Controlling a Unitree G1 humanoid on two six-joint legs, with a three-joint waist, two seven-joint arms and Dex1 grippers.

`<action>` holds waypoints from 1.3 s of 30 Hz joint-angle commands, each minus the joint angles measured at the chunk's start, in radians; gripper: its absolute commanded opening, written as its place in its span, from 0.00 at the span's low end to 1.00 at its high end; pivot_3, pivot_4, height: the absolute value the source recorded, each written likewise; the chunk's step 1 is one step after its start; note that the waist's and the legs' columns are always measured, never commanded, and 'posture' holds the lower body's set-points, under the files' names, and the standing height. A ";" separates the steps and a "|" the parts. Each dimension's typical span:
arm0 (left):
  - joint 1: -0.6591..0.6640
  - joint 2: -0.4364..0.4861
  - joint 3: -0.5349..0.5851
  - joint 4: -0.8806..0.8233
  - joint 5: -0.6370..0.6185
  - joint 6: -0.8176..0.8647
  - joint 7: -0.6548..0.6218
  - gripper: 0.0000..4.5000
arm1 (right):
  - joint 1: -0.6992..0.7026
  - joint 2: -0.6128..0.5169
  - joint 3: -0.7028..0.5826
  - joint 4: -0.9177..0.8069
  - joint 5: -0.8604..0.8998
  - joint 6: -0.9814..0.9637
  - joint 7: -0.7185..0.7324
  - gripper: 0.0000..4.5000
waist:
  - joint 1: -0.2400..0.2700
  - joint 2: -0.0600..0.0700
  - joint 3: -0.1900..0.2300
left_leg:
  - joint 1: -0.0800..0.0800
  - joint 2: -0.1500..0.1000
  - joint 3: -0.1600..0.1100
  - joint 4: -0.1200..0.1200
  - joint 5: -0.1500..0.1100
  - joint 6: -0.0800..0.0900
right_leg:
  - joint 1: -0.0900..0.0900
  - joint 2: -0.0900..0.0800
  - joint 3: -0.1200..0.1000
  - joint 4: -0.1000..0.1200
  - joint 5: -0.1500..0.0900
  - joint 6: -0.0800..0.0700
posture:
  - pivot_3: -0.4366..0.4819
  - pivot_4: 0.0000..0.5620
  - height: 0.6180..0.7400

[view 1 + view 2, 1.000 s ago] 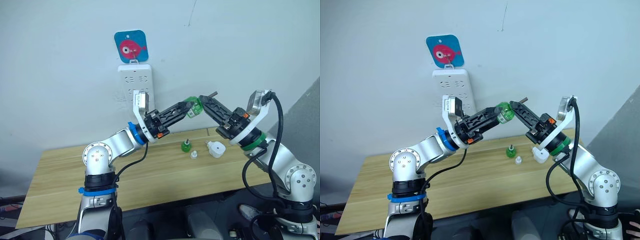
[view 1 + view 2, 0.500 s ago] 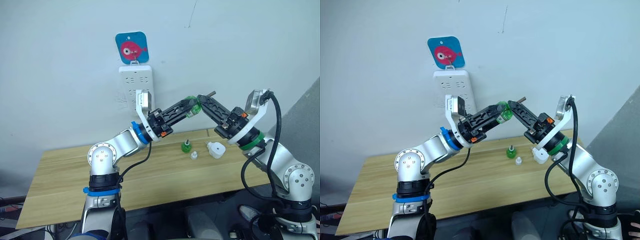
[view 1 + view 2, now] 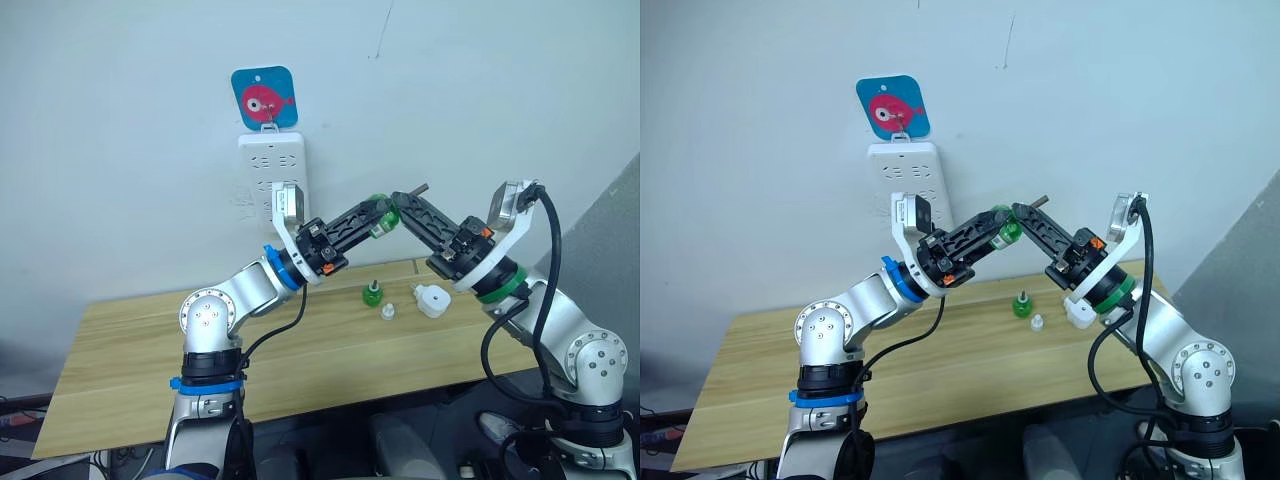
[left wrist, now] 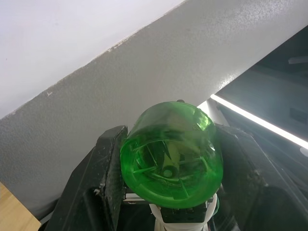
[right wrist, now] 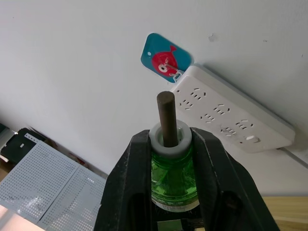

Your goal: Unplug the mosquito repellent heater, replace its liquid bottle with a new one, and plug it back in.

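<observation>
On my table (image 3: 150, 360) the mosquito repellent heater (image 3: 432, 298) lies beside a small white cap (image 3: 387, 311) and a second green bottle (image 3: 371, 292). Above them, both pincers meet on the green liquid bottle (image 5: 174, 178): left pincer (image 3: 380, 214) clenched round its base, right pincer (image 5: 169, 144) clenched at its neck. The power strip (image 3: 271, 165) hangs behind.

- Wall (image 3: 120, 120): plain, pale, matte; a thin crack near the top.
- Power strip (image 3: 271, 165): white, multi-socket, mounted upright on the wall.
- Fish tag (image 3: 264, 97): blue square, red fish, hung just above the strip.
- Worktop (image 3: 120, 350): light wood grain, set against the wall.
</observation>
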 commanded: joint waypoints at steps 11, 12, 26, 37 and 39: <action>0.023 0.033 0.009 -0.023 -0.023 -0.013 -0.005 0.53 | 0.063 -0.091 -0.095 0.004 -0.006 -0.029 0.015 0.96 | 0.004 0.000 0.000 | 0.000 0.000 0.000 0.000 0.000 0.000 | 0.001 0.000 0.000 -0.001 0.000 0.000 | 0.26 0.16 1.00; 0.025 0.045 0.014 -0.019 -0.019 -0.013 -0.007 0.53 | 0.082 -0.132 -0.110 0.021 -0.034 -0.011 0.021 1.00 | 0.005 0.000 0.000 | 0.000 0.000 0.000 0.000 0.000 0.000 | 0.000 0.000 0.000 -0.001 0.000 0.000 | 0.26 0.16 1.00; 0.134 0.255 -0.001 -0.044 0.271 -0.064 -0.133 0.53 | -0.006 -0.704 0.267 0.166 -0.953 0.214 0.564 1.00 | 0.014 -0.003 0.010 | 0.005 0.002 0.011 -0.002 0.000 0.000 | 0.000 0.007 0.015 -0.003 -0.001 0.000 | 0.27 0.28 1.00; 0.268 0.288 -0.030 -0.179 0.415 -0.105 -0.181 0.53 | -0.384 -0.459 0.620 0.765 -1.500 0.151 0.883 1.00 | 0.025 -0.010 0.060 | 0.003 0.002 0.012 -0.002 -0.001 0.001 | -0.003 -0.001 0.016 -0.004 0.002 -0.001 | 0.32 0.38 1.00; 0.284 0.287 -0.028 -0.196 0.417 -0.104 -0.183 0.53 | -0.428 -0.408 0.636 0.890 -1.569 0.112 0.916 1.00 | 0.030 -0.010 0.067 | 0.002 0.001 0.010 -0.002 -0.001 0.002 | -0.003 -0.002 0.015 -0.004 0.003 -0.004 | 0.33 0.39 1.00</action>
